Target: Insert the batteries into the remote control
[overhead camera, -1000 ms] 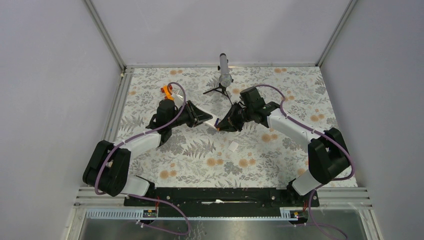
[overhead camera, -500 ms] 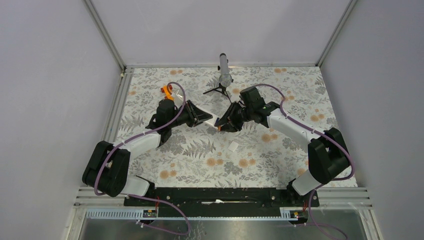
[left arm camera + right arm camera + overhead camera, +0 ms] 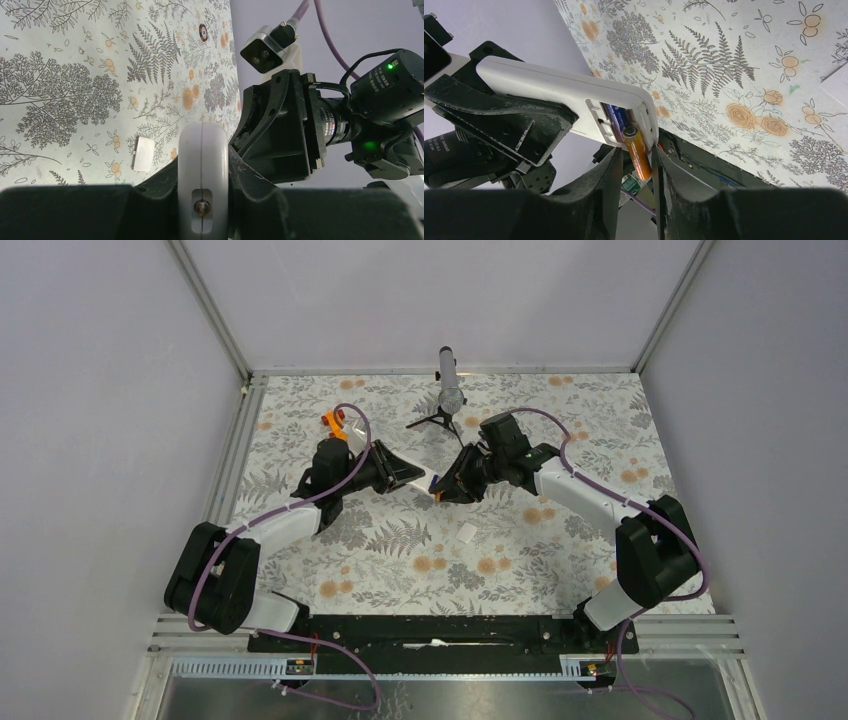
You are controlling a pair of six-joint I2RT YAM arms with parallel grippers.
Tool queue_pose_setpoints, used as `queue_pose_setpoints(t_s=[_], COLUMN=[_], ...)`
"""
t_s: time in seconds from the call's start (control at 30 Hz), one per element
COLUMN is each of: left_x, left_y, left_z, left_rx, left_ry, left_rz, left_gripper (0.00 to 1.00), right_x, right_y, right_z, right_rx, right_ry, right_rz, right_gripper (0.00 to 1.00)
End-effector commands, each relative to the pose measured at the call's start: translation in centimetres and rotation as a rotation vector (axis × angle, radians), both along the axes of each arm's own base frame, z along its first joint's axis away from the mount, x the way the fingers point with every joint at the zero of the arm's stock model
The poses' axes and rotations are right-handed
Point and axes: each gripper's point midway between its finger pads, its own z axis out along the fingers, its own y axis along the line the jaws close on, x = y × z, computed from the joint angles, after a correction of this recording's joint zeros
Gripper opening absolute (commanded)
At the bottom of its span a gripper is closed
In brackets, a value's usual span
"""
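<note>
- Top external view: the left gripper and right gripper meet tip to tip over the middle of the table. What sits between their tips is too small to read here. A small white cover lies flat on the cloth just below that meeting point, so it is off rather than fitted.
- Left wrist view: the remote control shows end-on at bottom centre, clamped between the left gripper's fingers. Its buttons, display and battery bay are all turned out of sight. The right gripper's dark body fills the right half of the frame.
- Right wrist view: the remote runs from upper left to centre with its open bay toward the camera.
  - The blue-purple battery lies in the bay and looks seated, though only part of it shows.
  - The orange battery sits loose between the right gripper's fingers, one end at the bay's edge and its body tilted outward, so it is not yet in.
  - By this view the job is about half done: the orange battery has yet to be pressed flat.
  - Polarity marks and spring contacts cannot be made out.
</note>
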Motion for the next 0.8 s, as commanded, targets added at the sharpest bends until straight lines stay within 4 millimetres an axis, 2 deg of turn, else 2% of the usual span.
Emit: queue_pose_setpoints(t_s=[0.0, 0.4, 0.77], left_x=[-0.6, -1.7, -1.4], left_y=[-0.4, -0.4, -0.3], left_z=[2.2, 2.4, 1.3], left_rx=[-0.020, -0.050, -0.034], left_ry=[-0.118, -0.191, -0.133], left_rz=[-0.046, -0.077, -0.054], left_gripper=[0.00, 0.00, 0.00], right_x=[0.8, 0.5, 0.3], right_y=[1.0, 1.2, 1.5], right_z=[2.5, 2.1, 2.3], right_rx=[0.071, 0.084, 0.128], right_ry=[-0.034, 0.022, 0.053], right_rz=[0.011, 0.012, 0.007], right_gripper=[0.36, 0.37, 0.37])
